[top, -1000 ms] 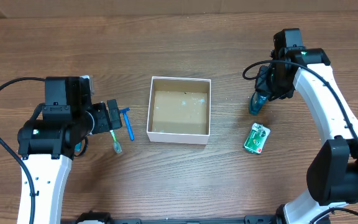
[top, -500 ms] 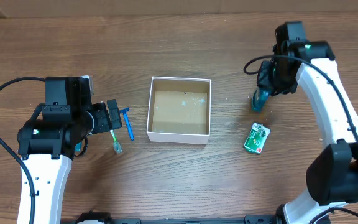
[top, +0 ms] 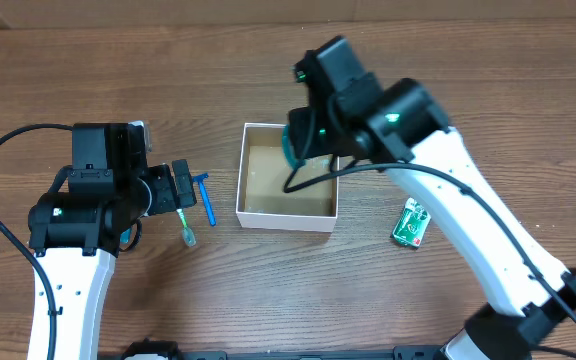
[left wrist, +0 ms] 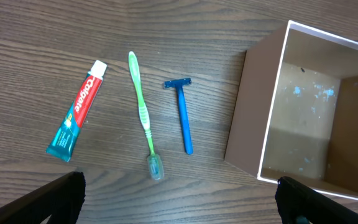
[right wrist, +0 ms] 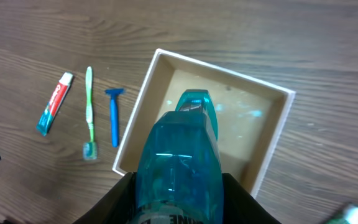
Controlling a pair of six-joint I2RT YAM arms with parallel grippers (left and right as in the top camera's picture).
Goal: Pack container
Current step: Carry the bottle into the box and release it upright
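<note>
Bottle [right wrist: 178, 155]: teal plastic, rigid, smooth, likely slippery; right gripper [right wrist: 178, 194] pinches its body above the container [top: 286, 219]. Left gripper [top: 182, 185] spread.

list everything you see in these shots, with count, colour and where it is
container: 1, white walls and brown inside, middle of the table
bottle: 1, clear teal, held above the container
razor: 1, blue, on the table just left of the container
toothbrush: 1, green, left of the razor
toothpaste tube: 1, white, red and teal, left of the toothbrush
packet: 1, green, on the table right of the container
table: 1, brown wood, under everything
left arm: 1, white and black, left side
right arm: 1, white and black, reaching in from the right
left tool: 1, black, open, above the toothbrush and razor
right tool: 1, black, shut on the bottle
</note>
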